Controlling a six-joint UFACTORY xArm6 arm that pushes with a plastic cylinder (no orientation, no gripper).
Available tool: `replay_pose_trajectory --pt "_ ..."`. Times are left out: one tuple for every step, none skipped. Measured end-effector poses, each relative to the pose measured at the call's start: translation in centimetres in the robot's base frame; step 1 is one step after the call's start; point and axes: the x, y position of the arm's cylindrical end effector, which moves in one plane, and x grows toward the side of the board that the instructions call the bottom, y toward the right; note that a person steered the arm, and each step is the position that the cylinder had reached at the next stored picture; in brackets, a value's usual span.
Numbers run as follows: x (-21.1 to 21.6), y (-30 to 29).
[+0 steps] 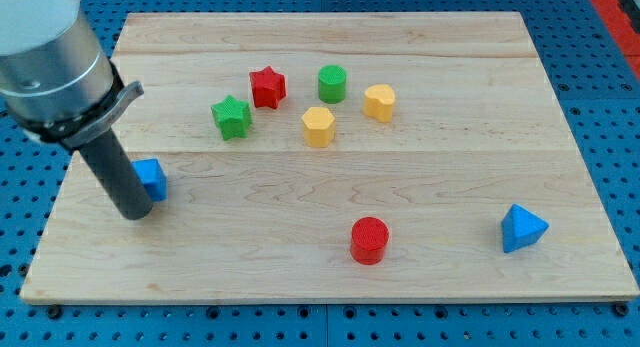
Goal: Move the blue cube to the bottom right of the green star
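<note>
The blue cube [151, 178] lies at the view's left on the wooden board [330, 257]. The green star [231, 117] sits above and to the right of it, well apart. My tip [134, 214] rests on the board just left of and below the blue cube, the dark rod touching or nearly touching the cube's left side and hiding part of it.
A red star [267, 86], a green cylinder [332, 83], a yellow hexagonal block and a yellow heart-shaped block cluster right of the green star. A red cylinder [369, 239] sits at the bottom centre, a blue triangular block [522, 228] at the bottom right.
</note>
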Motion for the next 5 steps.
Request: replay_pose_trajectory --pt "-0.6 -3.4" --pt "-2.3 -5.0" --pt "-3.8 -4.4" --pt "-3.7 -0.6" --pt "-3.7 3.0"
